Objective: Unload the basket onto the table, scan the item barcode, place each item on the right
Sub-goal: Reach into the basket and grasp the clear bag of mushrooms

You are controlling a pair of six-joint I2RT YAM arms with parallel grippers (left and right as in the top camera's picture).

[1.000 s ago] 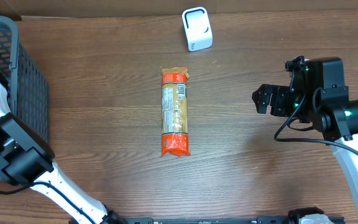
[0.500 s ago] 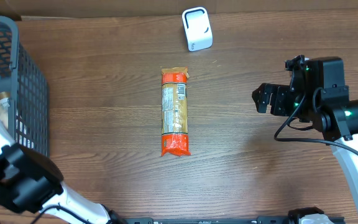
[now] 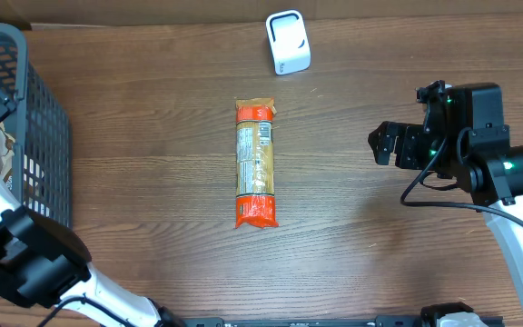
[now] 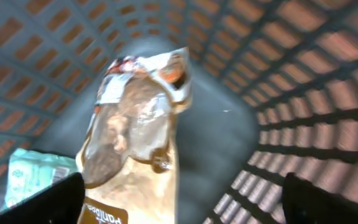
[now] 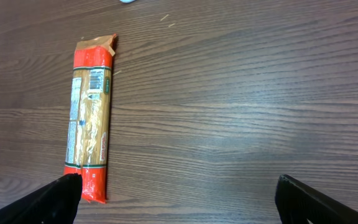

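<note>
Orange-ended pack [image 3: 255, 163], white label near twelve o'clock, is lying along twelve-to-six; left and right jaws are gaping wide.

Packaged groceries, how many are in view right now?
3: a long orange-ended pasta packet on the wooden table; a brown-and-white pouch and a pale green packet inside the grey mesh basket. More may be hidden there.

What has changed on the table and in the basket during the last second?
The left arm swung its elbow toward the near side. The left gripper is now open above a brown bag lying in the basket. The pasta packet, scanner and open right gripper stayed in place.
</note>
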